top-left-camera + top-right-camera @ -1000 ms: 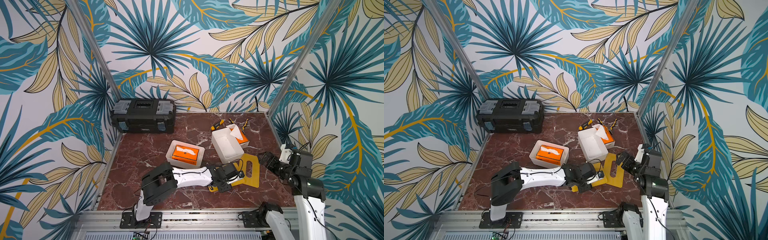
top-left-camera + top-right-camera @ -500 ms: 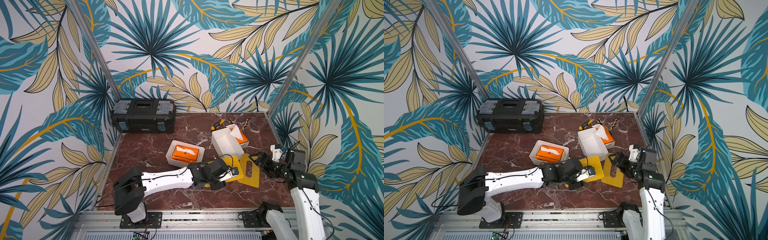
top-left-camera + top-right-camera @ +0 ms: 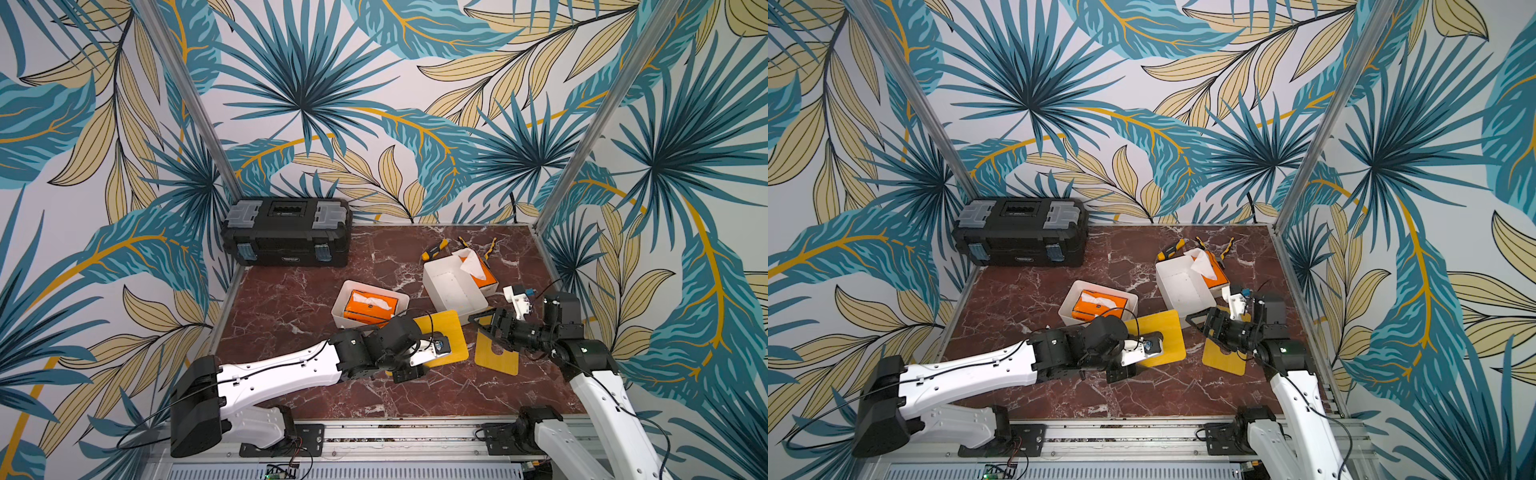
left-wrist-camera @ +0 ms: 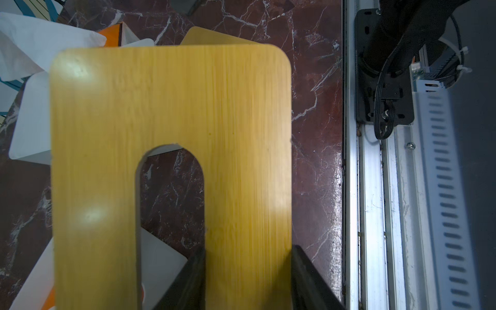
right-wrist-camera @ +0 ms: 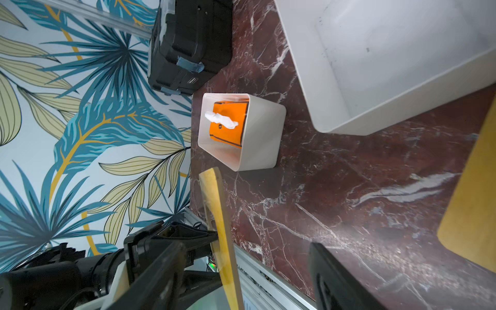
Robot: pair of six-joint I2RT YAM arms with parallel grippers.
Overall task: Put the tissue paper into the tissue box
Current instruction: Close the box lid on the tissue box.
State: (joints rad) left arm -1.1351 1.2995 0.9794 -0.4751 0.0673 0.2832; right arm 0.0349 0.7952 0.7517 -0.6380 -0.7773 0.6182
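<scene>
both top views look steeply down from high above the front rail [image 3: 374, 432], taking in the whole marble table [image 3: 291, 299], with the black toolbox [image 3: 286, 237] at the far back. the left wrist camera sits very close over a yellow lid [image 4: 171, 120], facing away from the toolbox. the right wrist camera skims low across the table, facing the toolbox [image 5: 188, 45], which both top views also show.

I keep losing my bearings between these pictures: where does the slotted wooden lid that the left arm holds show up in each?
In a top view: the wooden lid is near the table's front middle.
In a top view: the lid, same place.
Left wrist view: the lid fills the middle.
Right wrist view: the lid shows edge-on, a thin strip.
Shared landmark: the second lid, flat on the table, in all four.
</scene>
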